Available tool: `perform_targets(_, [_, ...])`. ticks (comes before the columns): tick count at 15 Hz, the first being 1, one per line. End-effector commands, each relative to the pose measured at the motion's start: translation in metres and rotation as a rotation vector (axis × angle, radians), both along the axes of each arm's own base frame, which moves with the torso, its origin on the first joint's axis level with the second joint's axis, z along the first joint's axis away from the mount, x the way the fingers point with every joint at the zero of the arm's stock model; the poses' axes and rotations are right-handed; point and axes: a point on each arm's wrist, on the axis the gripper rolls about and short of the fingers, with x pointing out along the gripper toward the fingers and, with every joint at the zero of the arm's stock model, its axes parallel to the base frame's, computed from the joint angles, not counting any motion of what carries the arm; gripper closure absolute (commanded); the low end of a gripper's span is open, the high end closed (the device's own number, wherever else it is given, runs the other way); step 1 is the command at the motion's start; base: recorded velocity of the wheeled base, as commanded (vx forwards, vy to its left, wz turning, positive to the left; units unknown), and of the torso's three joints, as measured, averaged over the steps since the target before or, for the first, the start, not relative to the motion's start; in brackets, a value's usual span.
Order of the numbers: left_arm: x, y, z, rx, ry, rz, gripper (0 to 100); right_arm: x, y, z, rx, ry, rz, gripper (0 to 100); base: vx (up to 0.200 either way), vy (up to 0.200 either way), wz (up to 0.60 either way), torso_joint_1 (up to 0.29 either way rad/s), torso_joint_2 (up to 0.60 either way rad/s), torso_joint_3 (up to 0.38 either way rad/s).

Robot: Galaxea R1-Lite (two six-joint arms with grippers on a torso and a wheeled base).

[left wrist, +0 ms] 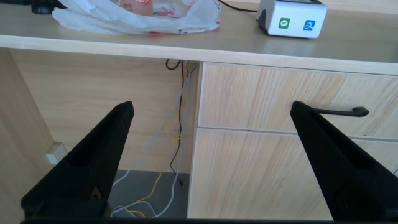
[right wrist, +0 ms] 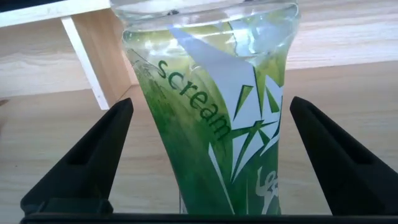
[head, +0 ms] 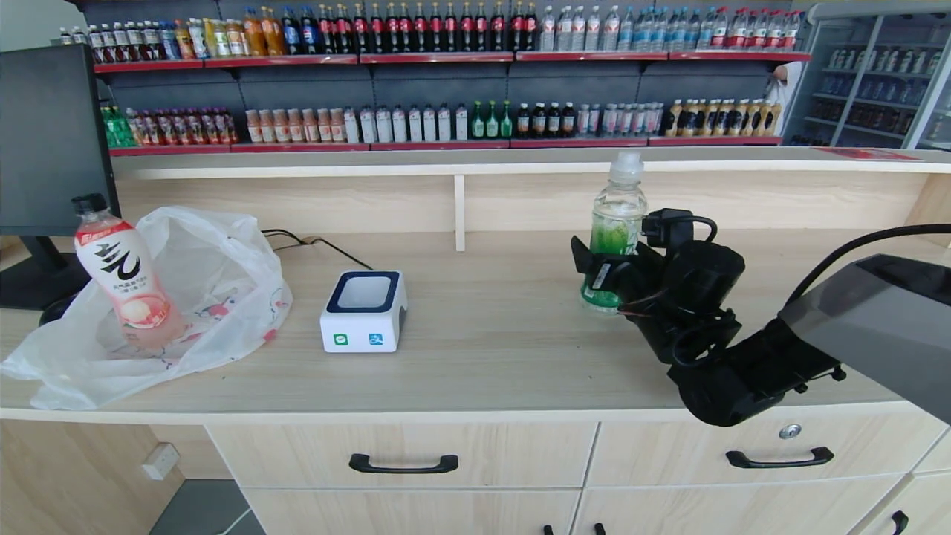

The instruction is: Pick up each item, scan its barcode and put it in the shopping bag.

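Note:
A clear bottle with a green label [head: 619, 212] [right wrist: 211, 93] stands upright on the wooden counter [head: 490, 334], right of the middle. My right gripper [head: 611, 276] [right wrist: 208, 165] is open around its lower half, and both fingers stand clear of its sides. A pink-labelled bottle [head: 126, 279] stands inside the white plastic shopping bag [head: 223, 275] [left wrist: 143, 15] at the counter's left end. The white barcode scanner [head: 364, 310] [left wrist: 292, 17] sits between bag and green bottle. My left gripper [left wrist: 208, 168] hangs open and empty below the counter edge, facing the drawers.
A dark monitor [head: 52, 134] stands at the far left behind the bag. A raised wooden ledge [head: 520, 167] backs the counter, with drink shelves beyond. Drawers with black handles [head: 403, 464] [left wrist: 339, 112] run under the counter. Cables [left wrist: 177, 124] hang beside the drawers.

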Motion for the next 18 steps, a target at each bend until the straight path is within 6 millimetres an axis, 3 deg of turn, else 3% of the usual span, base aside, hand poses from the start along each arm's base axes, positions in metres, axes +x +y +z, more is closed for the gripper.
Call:
perform_targets(1, [0.0,0.0,0.0,0.0,-0.001,0.001,0,0.0073,0.001,-0.0019,-0.003,-0.011,-0.004,0,0.0,0.0,0.0,0.0,0.0,0.0])
perform_targets(6, [0.0001,0.0,0.0,0.0,0.001,-0.001,0,0.0134,-0.0036,-0.0046,-0.021,-0.015,-0.023,0,0.0,0.0,0.0,0.0,0.0,0.0])
perform_targets(7, [0.0,0.0,0.0,0.0,-0.001,-0.001,0,0.0138,-0.0041,-0.0042,-0.02,-0.016,-0.025,100,0.0,0.0,0.0,0.0,0.0,0.0])
perform_targets(18, [0.0,0.0001,0.0,0.0,-0.001,0.001,0,0.0149,-0.0072,0.0014,-0.008,-0.033,-0.031,100,0.0,0.0,0.0,0.0,0.0,0.0])
